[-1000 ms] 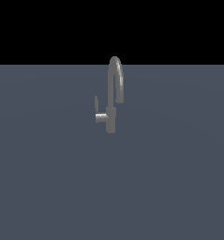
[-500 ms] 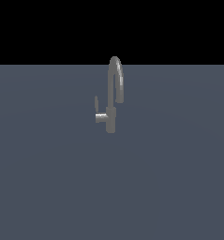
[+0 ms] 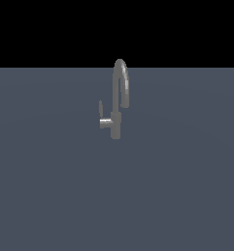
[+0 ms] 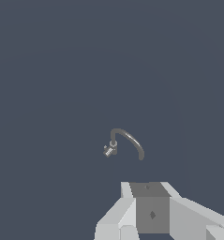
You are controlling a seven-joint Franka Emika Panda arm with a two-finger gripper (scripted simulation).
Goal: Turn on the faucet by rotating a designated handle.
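Surface: plain slate-grey surface [image 3: 55, 196] under a black backdrop; nothing else on it.
Faucet: faucet [image 3: 119, 93] stands upright near mid-surface, arched spout curving over.
Handle: handle [image 3: 101, 109] is a thin blade rising from a short stub at the body's 9 o'clock in the exterior view.
Claw: claw [image 4: 151, 213] is seen only in the wrist view, well apart from the tap; fingertips out of frame, so spread or pressed together cannot be told.
Step advice: judged as approach; descend beside the blade, clear of the spout, then push it around its stub.
Count: one faucet, one handle, one claw.
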